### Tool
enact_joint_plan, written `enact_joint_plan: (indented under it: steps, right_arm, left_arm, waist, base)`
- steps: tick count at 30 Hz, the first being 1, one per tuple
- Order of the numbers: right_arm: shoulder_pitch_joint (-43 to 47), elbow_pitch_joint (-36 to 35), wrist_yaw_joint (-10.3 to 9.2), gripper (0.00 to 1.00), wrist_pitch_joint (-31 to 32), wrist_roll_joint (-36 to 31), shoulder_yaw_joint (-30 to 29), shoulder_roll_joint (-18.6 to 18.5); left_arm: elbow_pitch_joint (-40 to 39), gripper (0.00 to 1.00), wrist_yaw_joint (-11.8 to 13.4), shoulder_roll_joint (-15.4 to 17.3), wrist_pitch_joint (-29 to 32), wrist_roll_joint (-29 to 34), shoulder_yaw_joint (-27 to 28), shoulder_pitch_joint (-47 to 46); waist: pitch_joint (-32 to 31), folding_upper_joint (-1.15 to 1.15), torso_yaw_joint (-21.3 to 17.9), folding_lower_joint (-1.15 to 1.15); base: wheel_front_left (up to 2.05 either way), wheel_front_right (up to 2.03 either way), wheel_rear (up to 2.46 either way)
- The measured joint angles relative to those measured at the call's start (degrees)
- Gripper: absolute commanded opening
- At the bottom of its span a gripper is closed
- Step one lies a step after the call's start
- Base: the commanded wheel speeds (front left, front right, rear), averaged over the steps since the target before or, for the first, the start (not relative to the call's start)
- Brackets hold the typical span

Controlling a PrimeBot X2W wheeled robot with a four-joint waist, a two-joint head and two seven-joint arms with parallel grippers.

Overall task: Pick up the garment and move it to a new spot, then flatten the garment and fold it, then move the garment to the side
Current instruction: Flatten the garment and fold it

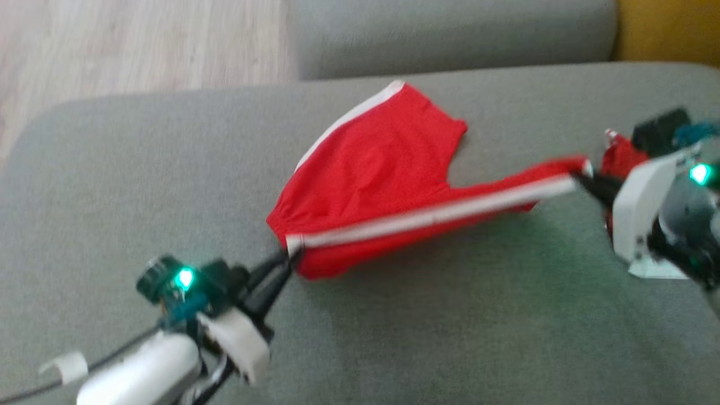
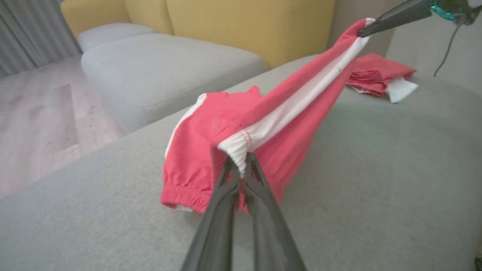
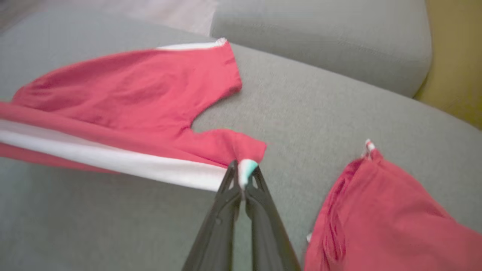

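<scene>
At the lower left of the head view, the left gripper (image 1: 288,260) is pressed together on the waistband end of the white stripe of the red garment (image 1: 377,169). That stripe runs taut above the grey cushion (image 1: 450,337) while the far half of the cloth rests on it, and at the right the right gripper (image 1: 580,175) pinches the stripe's hem end. To flatten it well, I judge both arms should lower together with the stripe stretched, drawing the slack side smooth and clear of the other red cloth (image 3: 376,218).

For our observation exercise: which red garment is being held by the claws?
The white-striped red shorts, stretched between left claw and right claw; the other red garment lies bunched, ungripped.
</scene>
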Motion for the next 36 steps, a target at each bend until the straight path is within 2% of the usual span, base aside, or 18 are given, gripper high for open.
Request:
enact_joint_plan:
  steps: [4,8,15,19,25,34,35,36]
  right_arm:
    - [-4.58,2.48,-0.01,0.00,-2.36,-6.53,-4.61,5.27]
    - [-11.76,6.76,-0.01,0.00,-4.61,-12.06,-6.81,8.75]
    - [-21.31,17.03,-0.01,0.00,-7.54,-19.20,-6.17,11.34]
    - [-25.78,22.65,-0.01,0.00,-9.72,-20.52,-5.80,11.79]
    - [-30.66,29.94,-0.01,0.00,-13.22,-22.50,-4.38,12.35]
    - [-34.27,38.72,-0.01,0.00,-18.11,-24.27,-3.92,14.08]
    - [-34.67,39.45,-0.01,0.01,-18.83,-24.34,-3.93,14.33]
    - [-35.10,40.14,-0.01,0.91,-19.65,-24.37,-3.92,14.55]
  left_arm:
    - [2.23,0.00,1.52,-1.90,0.35,-0.32,2.19,-4.05]
    - [5.61,0.00,2.98,-5.10,0.36,-0.82,3.94,-7.77]
    - [13.74,0.00,3.47,-12.14,0.93,0.31,3.90,-14.46]
    - [17.80,0.00,3.19,-16.03,0.82,0.66,3.68,-17.43]
    - [23.14,0.00,1.00,-20.57,-1.25,0.62,3.69,-19.81]
    - [28.71,0.00,-1.21,-23.93,-3.59,0.64,3.57,-22.86]
    - [29.25,0.13,-1.29,-24.16,-3.96,0.64,3.57,-23.03]
    - [29.66,0.47,-1.62,-24.29,-4.20,0.64,3.55,-23.07]
  waist:
    - [3.67,0.00,1.18,0.01]
    - [7.53,0.00,3.02,0.02]
    - [13.06,0.00,8.19,0.02]
    - [15.59,0.00,11.42,0.01]
    - [18.95,0.00,15.18,0.01]
    - [22.64,0.00,17.39,0.00]
    - [22.84,0.00,17.49,0.00]
    - [22.98,0.00,17.56,0.00]
  base:
    - [0.00,0.00,0.00]
    - [0.00,0.00,0.00]
    - [0.00,0.00,0.00]
    - [0.00,0.00,0.00]
    - [0.00,0.00,0.00]
    - [0.00,0.00,0.00]
    - [0.00,0.00,0.00]
    - [0.00,0.00,0.00]
